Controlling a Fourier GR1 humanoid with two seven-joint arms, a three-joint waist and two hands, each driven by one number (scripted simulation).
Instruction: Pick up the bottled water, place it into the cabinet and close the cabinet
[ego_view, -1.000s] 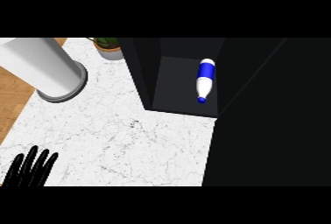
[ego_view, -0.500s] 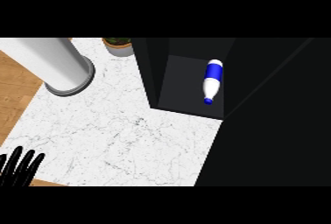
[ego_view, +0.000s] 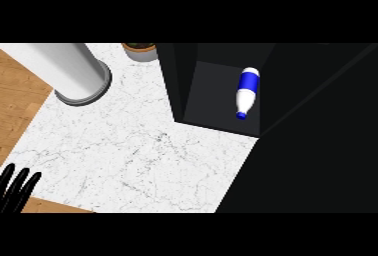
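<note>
Head view: I log one steep look down at the bench (ego_view: 133, 150), a white marbled top with the cabinet (ego_view: 184, 80) on its right side.
Bottled water (ego_view: 247, 92): white body, blue band round the middle, blue cap at the near end.
Position: it lies on its side on the cabinet's dark floor, inside the opening and to the right, far from me.
Handling: I judge it light, stiff and smooth. Being round and lying flat, it is likely to roll if nudged.
Hold point: I would take it across the blue band at mid-body, not at the narrow capped neck.
Labels: no brand or writing can be read; the band is plain blue from here.
Left robot hand (ego_view: 18, 192): rests at the near left corner with fingers straight and spread. It holds nothing and is well apart from the bottle.
Right robot hand: not in view, so I cannot tell its state.
Task standing: by my reading the bottle is in place and the cabinet is not yet closed.
Other items: a tall white cylinder (ego_view: 74, 65) stands far left, with a small grey pot (ego_view: 139, 50) at the far edge.
</note>
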